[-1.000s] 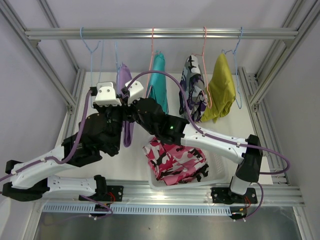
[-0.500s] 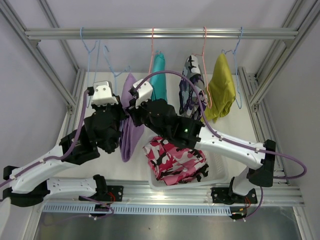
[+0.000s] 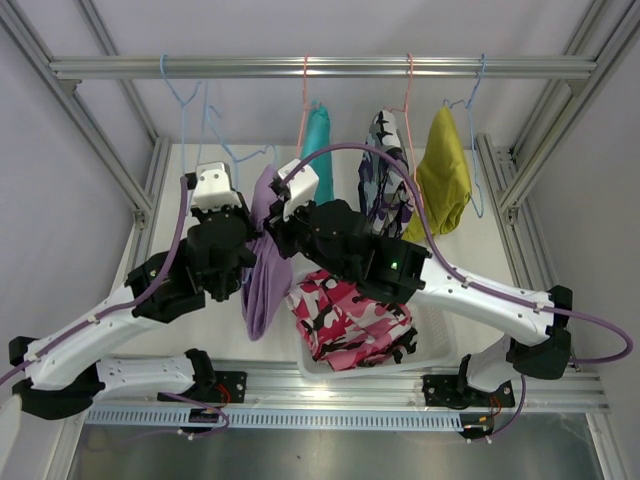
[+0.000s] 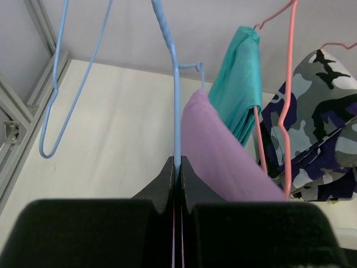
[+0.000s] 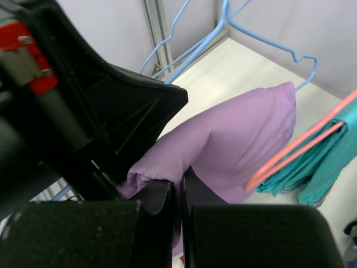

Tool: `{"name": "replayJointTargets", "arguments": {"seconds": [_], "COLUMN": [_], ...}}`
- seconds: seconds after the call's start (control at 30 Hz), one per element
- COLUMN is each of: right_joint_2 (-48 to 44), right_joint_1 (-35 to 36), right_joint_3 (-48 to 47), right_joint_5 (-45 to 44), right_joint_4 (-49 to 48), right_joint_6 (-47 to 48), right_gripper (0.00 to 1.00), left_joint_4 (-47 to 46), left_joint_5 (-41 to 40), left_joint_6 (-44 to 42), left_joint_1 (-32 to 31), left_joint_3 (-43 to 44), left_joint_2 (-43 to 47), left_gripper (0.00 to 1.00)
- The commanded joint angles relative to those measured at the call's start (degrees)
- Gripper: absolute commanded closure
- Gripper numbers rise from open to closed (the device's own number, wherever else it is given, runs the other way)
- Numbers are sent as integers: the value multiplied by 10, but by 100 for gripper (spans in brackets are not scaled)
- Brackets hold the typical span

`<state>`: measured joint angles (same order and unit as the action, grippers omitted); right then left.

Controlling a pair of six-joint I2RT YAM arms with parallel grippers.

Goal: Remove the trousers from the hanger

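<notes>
The plain lilac trousers (image 3: 262,265) hang between my two grippers, off a light blue hanger (image 3: 240,155). My left gripper (image 3: 243,232) is shut on the blue hanger's wire (image 4: 176,111), seen in the left wrist view with the lilac cloth (image 4: 223,151) beside it. My right gripper (image 3: 280,222) is shut on a fold of the lilac trousers (image 5: 223,145). The teal trousers (image 3: 318,135), the purple-grey camouflage trousers (image 3: 385,170) and the mustard trousers (image 3: 442,180) hang on the rail. The pink camouflage trousers (image 3: 350,320) lie in a white basket (image 3: 438,330).
A metal rail (image 3: 320,67) crosses the back with an empty blue hanger (image 3: 183,110) at left and pink hangers (image 3: 304,100). Frame posts stand at both sides. The basket sits at front centre-right on the white table (image 3: 200,160).
Both grippers have moved toward me and to the right, pulling the lilac trousers and the blue hanger away from the rail. The lilac cloth now hangs lower and wider between the arms.
</notes>
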<state>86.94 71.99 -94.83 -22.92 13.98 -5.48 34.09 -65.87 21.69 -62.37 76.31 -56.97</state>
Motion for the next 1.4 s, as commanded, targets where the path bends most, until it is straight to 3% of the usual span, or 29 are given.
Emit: {"name": "replayJointTargets", "arguments": {"seconds": [0.0, 0.43, 0.77, 0.97, 1.37], "right_joint_2": [-62, -135, -132, -142, -187], "right_joint_1": [8, 9, 8, 8, 10], "right_joint_3": [-44, -66, -123, -132, -149], "right_joint_5": [-21, -70, -78, -84, -94], "right_joint_4": [-48, -28, -9, 24, 62], "right_joint_6": [16, 52, 78, 78, 86], "right_gripper": [100, 100, 100, 100, 100], "left_joint_4": [17, -39, -34, -92, -112], "left_joint_5": [31, 73, 65, 53, 82], "left_joint_6": [27, -10, -18, -83, -95], "left_joint_1": [16, 46, 45, 46, 50], "left_joint_3": [-11, -119, -135, -168, -184], "left_joint_2": [10, 64, 59, 63, 44], "left_gripper": [100, 99, 99, 99, 99]}}
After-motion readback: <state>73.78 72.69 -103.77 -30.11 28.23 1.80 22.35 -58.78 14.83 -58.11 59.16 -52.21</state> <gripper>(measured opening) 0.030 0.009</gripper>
